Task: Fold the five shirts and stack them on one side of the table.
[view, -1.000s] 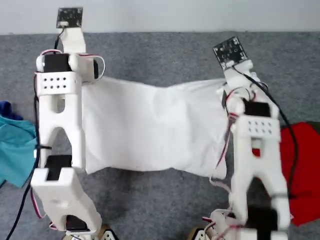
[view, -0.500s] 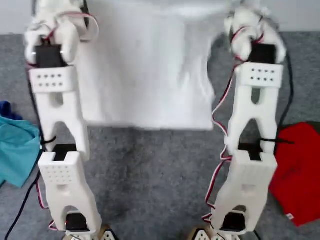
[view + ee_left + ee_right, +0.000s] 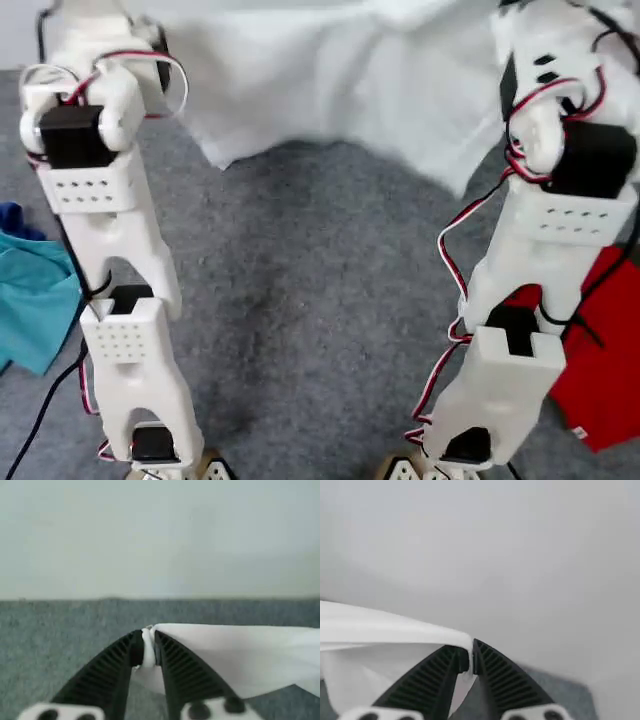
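Lifted higher — white shirt [image 3: 350, 80] | long axis crosswise, left hand [image 3: 148, 649] to right hand [image 3: 470, 661]

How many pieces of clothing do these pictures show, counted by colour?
White fabric shirt: 1
Teal fabric shirt: 1
Red fabric shirt: 1
Dark blue cloth, cut off at the picture's edge, so I cannot tell if it is a shirt: 1
Total: 4
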{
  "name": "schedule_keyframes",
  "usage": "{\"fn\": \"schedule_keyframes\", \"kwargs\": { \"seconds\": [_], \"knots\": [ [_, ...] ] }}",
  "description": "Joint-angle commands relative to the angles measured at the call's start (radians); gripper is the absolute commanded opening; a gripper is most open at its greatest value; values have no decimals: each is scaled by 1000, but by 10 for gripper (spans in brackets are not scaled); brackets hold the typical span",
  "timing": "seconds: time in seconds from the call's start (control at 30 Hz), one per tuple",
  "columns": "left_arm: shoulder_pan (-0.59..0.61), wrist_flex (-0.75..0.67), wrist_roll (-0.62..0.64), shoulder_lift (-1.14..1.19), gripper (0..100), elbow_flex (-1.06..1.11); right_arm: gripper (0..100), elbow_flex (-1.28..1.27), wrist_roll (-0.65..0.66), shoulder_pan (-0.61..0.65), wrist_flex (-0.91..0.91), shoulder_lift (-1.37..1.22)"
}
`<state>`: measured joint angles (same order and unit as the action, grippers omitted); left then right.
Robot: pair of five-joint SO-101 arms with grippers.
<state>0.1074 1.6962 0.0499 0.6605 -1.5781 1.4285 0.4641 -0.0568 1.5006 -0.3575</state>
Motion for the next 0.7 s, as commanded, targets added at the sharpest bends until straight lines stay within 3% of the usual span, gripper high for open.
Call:
{"fn": "schedule_keyframes", "kwargs": {
  "seconds": [0.0,0.07,0.23,0.43,0.67],
  "knots": [
    [49,61,-32,26,13,7,10,-46,38,-18,196,47],
    [64,64,-21,34,13,35,10,-78,60,-18,302,47],
    [44,64,-21,-29,13,246,10,-270,66,-62,298,110],
    [-12,61,-31,-293,13,840,10,-677,72,-59,295,346],
    [-135,60,-186,-709,13,1395,10,-1077,114,-65,294,710]
  ]
}}
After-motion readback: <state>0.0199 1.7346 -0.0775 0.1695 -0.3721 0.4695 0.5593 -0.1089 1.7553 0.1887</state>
